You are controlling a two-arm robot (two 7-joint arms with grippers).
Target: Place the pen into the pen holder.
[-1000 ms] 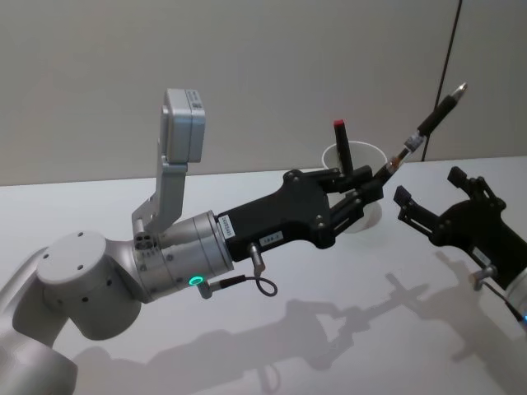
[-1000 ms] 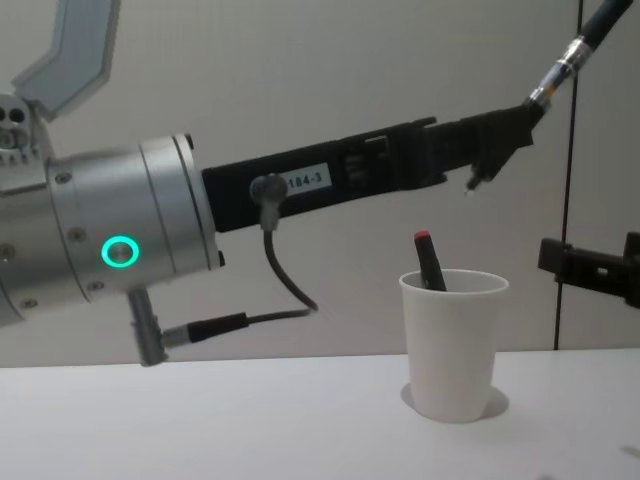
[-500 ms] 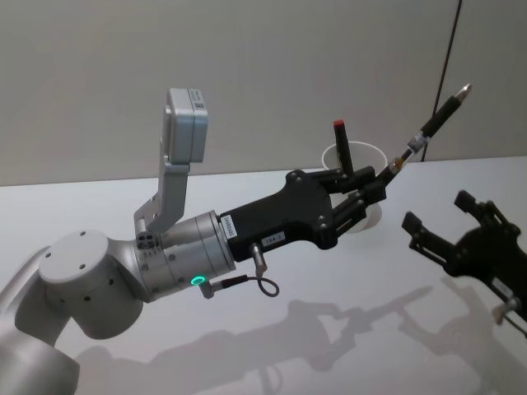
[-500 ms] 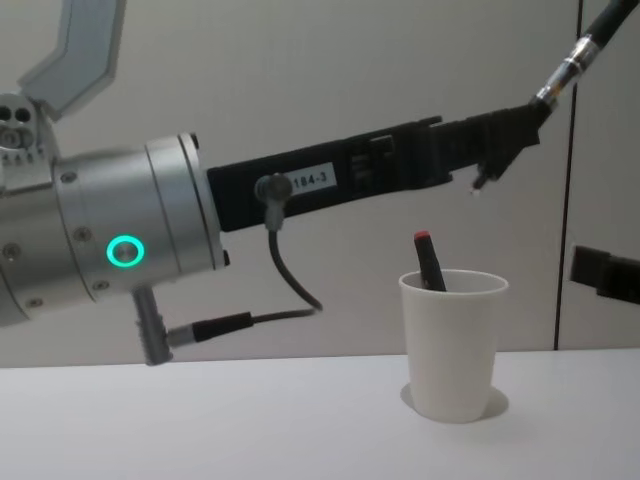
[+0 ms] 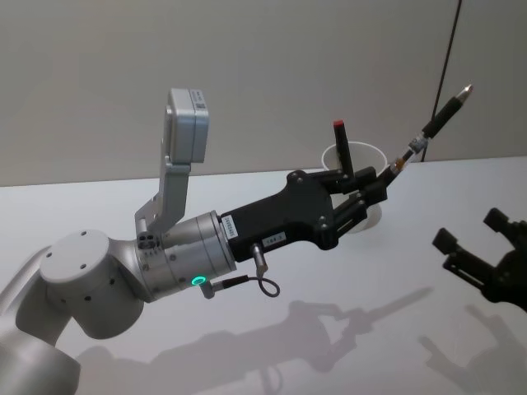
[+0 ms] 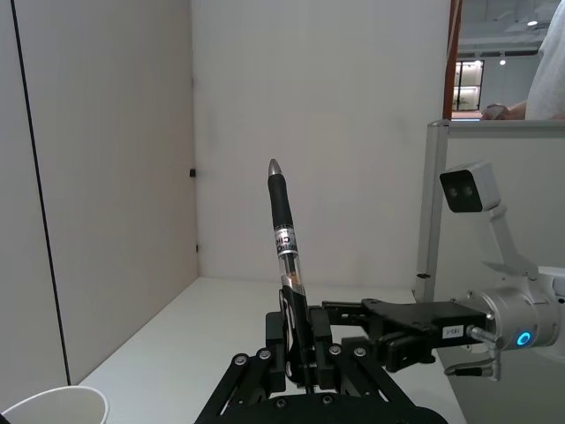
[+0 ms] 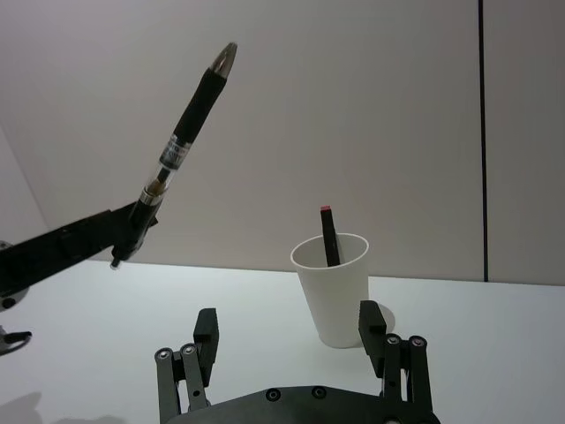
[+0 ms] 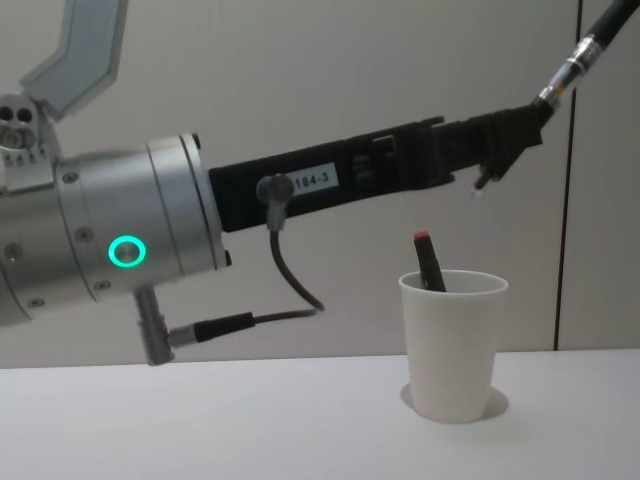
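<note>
My left gripper (image 5: 379, 183) is shut on the lower end of a black and clear pen (image 5: 434, 122), which tilts up and to the right with its tip uppermost. In the chest view the left gripper (image 8: 515, 128) hangs above the right rim of the pen holder (image 8: 452, 345), with the pen (image 8: 582, 55) rising past the top edge. The pen holder (image 5: 368, 151) is a white paper cup standing upright with a red-capped pen (image 5: 341, 145) in it. My right gripper (image 5: 482, 262) is open, low at the right, apart from both. The right wrist view shows the pen (image 7: 181, 132) and the pen holder (image 7: 334, 287).
The white table (image 5: 346, 329) stretches in front of the cup, with a plain wall close behind it. My left arm (image 8: 120, 250) spans the left half of the chest view. In the left wrist view the pen holder's rim (image 6: 53, 405) shows at a corner.
My right gripper has drawn back and to the right, away from the pen, and has left the chest view. The left gripper with the pen has stayed still.
</note>
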